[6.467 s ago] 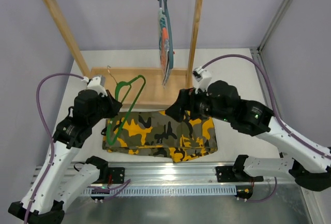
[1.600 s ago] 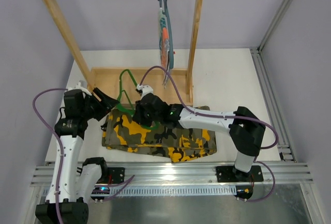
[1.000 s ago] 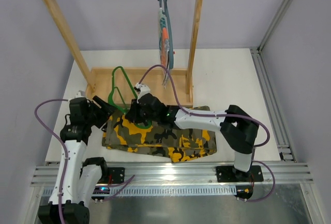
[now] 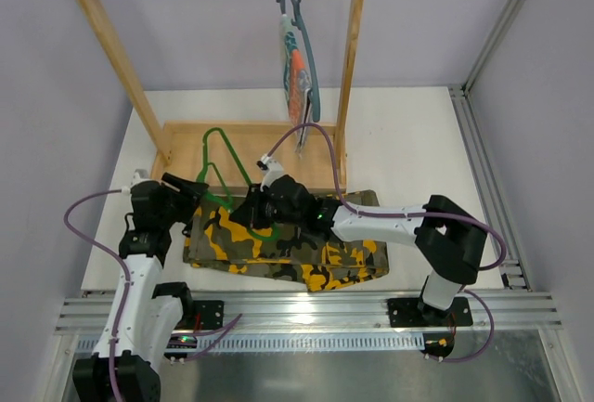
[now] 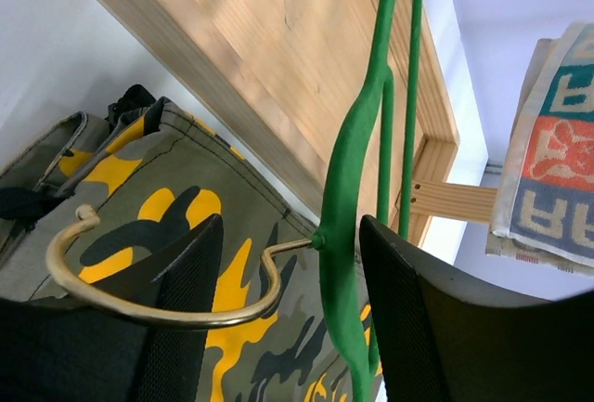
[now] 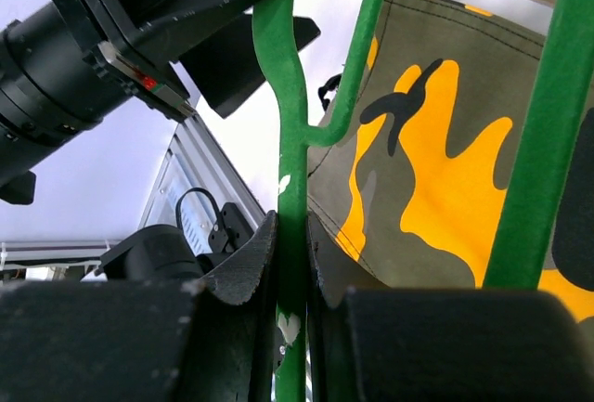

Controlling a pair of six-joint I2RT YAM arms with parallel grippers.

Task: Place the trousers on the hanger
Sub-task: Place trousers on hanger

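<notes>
The trousers (image 4: 306, 246) lie folded on the worktop (image 4: 408, 133), not yet on the hanger (image 5: 345, 188). The right hand (image 6: 292, 235) is clamped on its green frame. The left hand (image 5: 290, 226) stands released around the hook (image 5: 297, 243). All threading is left.

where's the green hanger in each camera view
top external: hanger left of centre, at the trousers' far left corner
left wrist: centre, running top to bottom, hook at lower left
right wrist: centre, vertical bar, second bar at right
shared landmark: the camouflage trousers beside it
</notes>
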